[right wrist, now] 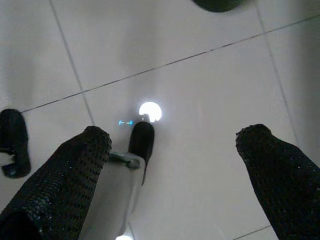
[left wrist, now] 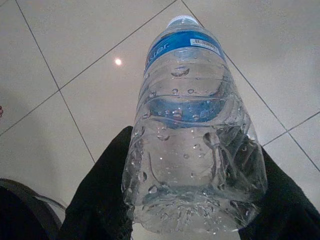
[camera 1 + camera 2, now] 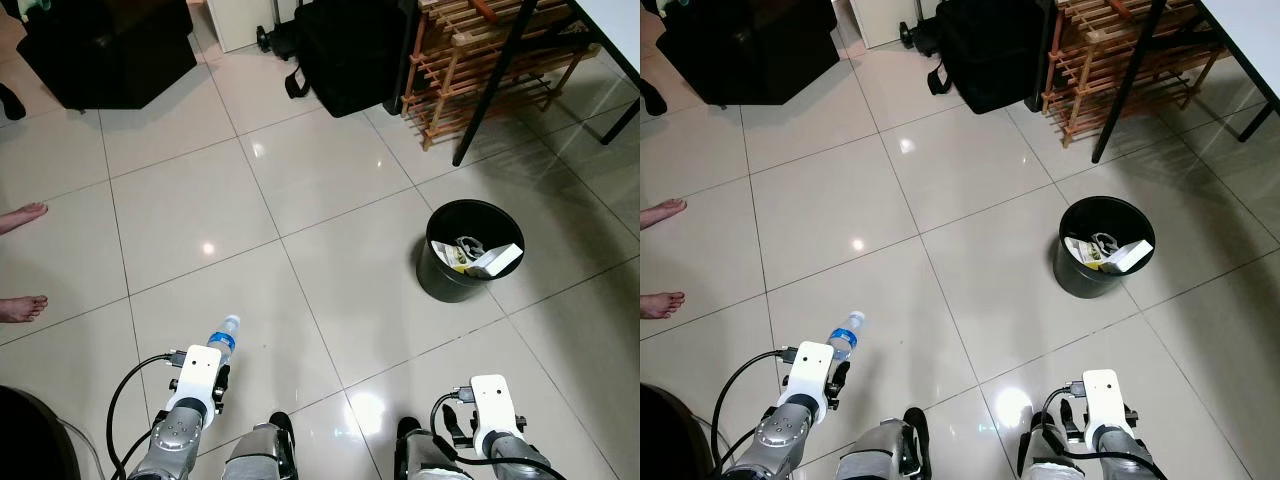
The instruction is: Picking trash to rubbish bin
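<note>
Your left gripper [image 2: 192, 210] is clamped around a clear plastic water bottle [image 2: 192, 130] with a blue label, droplets inside, held over the tiled floor [image 3: 330, 180] well apart from the black rubbish bin [image 3: 440, 275]. The bin stands upright near a wooden rack [image 3: 490, 60] and already holds crumpled paper and packaging [image 3: 485, 258]. Your right gripper [image 1: 175, 165] hangs spread wide, holding nothing.

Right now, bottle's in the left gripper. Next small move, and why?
Probably turn and step toward the bin. The left gripper is shut on the bottle, but the bin stands ahead on the robot's right, apart from that arm, already holding some trash. The right gripper hangs open over bare floor.
</note>
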Robot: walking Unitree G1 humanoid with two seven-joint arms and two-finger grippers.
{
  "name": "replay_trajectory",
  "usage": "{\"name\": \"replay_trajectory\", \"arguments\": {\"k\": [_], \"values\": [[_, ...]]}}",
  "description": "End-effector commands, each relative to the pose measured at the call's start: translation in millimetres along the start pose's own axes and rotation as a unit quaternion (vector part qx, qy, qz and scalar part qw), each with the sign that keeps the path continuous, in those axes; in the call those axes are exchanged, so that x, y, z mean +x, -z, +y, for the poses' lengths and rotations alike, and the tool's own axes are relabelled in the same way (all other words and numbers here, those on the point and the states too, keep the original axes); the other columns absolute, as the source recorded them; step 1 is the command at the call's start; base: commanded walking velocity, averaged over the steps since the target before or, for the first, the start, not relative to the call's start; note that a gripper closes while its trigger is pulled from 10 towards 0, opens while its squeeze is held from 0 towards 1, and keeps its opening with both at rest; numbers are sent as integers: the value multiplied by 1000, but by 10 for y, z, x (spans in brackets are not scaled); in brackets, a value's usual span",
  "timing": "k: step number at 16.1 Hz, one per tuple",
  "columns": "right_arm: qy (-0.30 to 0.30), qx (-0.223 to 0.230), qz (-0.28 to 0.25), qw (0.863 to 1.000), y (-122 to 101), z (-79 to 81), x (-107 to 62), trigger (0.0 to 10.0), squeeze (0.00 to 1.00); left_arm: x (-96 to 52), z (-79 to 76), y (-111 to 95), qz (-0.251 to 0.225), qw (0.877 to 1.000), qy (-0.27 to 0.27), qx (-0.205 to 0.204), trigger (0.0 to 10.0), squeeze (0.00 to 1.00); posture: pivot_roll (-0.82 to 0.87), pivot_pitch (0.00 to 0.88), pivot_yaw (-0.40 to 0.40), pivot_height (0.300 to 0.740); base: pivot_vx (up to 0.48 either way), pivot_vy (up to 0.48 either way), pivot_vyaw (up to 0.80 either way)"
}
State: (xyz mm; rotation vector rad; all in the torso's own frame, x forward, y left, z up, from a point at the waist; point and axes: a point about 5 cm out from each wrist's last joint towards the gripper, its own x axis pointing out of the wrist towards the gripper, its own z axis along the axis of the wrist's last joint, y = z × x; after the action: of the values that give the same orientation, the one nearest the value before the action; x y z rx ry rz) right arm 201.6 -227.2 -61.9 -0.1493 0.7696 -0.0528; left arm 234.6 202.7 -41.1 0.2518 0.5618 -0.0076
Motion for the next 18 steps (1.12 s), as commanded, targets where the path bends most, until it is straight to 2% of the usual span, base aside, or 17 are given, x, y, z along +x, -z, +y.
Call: {"name": "replay_trajectory", "arguments": {"k": [1,6,16,18], "values": [[17,11,11,1000,96,-17,-30,10000,0,-49,5,113,16,1000,0,4,10000,0,47,305,91,740,0,0,0],[57,52,3,997,49,-132,-25,10000,0,-38,27,84,10,1000,-4,-1,10000,0,44,294,97,740,0,0,0],[61,77,7,995,75,-110,-28,10000,0,-38,35,104,20,1000,-4,-3,10000,0,45,258,107,740,0,0,0],[56,80,10,995,75,-88,-23,10000,0,-38,49,107,22,1000,-6,-3,10000,0,43,256,107,740,0,0,-800]]}}
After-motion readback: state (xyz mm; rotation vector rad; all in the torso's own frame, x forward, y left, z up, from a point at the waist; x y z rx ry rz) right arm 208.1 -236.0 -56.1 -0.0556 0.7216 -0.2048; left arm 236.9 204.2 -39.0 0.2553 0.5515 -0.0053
